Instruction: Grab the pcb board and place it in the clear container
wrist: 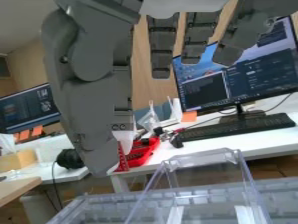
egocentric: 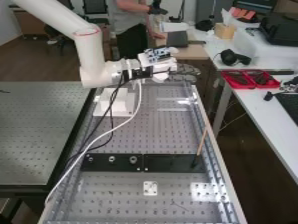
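Observation:
Above the far end of the perforated bench, the hand [egocentric: 186, 71] extends right from the white arm in the high view. Its fingers hang fairly straight in the wrist view, where the hand [wrist: 95, 80] has its thumb apart and nothing between thumb and fingers. The clear container [wrist: 211, 161] stands beyond the fingertips there, its transparent walls upright. Faint clear edges and white patches of the container [egocentric: 179, 102] appear below the hand in the high view. I cannot identify a pcb board with certainty; a small white plate [egocentric: 150, 188] with dark dots lies near the bench's near end.
A white block [egocentric: 120, 103] stands left of the container. A black strip [egocentric: 174, 163] crosses the bench, with a thin brown rod [egocentric: 201, 142] rising at its right. Cables loop down from the arm. Red trays [egocentric: 241, 79] sit on the white side table [egocentric: 266, 117].

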You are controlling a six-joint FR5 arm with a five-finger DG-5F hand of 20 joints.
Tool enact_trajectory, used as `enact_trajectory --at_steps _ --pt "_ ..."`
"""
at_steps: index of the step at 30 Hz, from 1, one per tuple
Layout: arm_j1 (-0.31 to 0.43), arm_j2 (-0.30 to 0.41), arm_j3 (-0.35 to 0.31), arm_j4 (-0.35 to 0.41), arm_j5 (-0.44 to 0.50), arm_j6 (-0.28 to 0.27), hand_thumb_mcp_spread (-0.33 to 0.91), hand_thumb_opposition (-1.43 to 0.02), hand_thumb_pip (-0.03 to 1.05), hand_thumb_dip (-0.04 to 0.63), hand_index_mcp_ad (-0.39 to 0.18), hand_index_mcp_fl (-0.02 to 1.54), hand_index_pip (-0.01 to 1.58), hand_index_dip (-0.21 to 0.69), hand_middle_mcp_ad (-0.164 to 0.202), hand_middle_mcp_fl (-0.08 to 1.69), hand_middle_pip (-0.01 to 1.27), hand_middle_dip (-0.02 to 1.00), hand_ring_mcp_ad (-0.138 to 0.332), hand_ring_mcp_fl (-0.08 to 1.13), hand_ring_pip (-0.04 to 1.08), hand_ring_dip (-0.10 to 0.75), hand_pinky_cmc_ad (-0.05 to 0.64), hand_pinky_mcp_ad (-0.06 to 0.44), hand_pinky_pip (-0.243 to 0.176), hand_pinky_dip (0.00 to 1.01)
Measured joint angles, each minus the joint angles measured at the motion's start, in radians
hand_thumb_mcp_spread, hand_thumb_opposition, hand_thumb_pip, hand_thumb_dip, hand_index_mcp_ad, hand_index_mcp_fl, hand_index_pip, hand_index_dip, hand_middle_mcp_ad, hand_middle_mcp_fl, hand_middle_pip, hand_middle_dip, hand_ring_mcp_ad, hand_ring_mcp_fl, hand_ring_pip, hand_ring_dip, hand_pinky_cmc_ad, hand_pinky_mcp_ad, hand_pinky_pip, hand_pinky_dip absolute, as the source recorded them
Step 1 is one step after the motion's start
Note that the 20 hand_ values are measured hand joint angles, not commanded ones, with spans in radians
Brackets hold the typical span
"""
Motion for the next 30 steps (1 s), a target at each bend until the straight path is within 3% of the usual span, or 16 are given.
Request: enact_trajectory --at_steps 13,15,19,22,30 --pt "-0.008 -0.045 0.011 -0.056 0.087 -0.001 0.67 -0.94 0.36 0.220 -0.220 0.83 1.01 0.284 0.068 0.17 0.15 0.16 0.113 0.03 0.11 0.045 0.302 0.182 -0.075 0.19" --pt "-0.009 -0.045 0.012 -0.067 0.088 0.003 0.68 -0.94 0.37 0.227 -0.220 0.76 0.94 0.291 0.068 0.17 0.15 0.16 0.113 0.03 0.11 0.051 0.302 0.182 -0.075 0.19" --pt "-0.012 -0.033 0.004 -0.068 0.084 0.009 0.59 -0.88 0.31 0.220 -0.222 0.46 0.75 0.281 0.068 0.10 0.15 0.16 0.112 0.03 0.10 0.051 0.302 0.182 -0.075 0.19" --pt "-0.015 -0.017 -0.010 -0.061 0.083 0.009 0.57 -0.84 0.31 0.220 -0.218 0.32 0.72 0.264 0.068 0.08 0.15 0.16 0.112 0.02 0.10 0.051 0.302 0.182 -0.075 0.19" --pt "-0.035 0.067 -0.070 -0.047 0.090 0.007 0.54 -0.79 0.33 0.206 -0.190 0.22 0.67 0.258 0.065 0.05 0.14 0.16 0.112 0.00 0.10 0.051 0.302 0.182 -0.075 0.19"
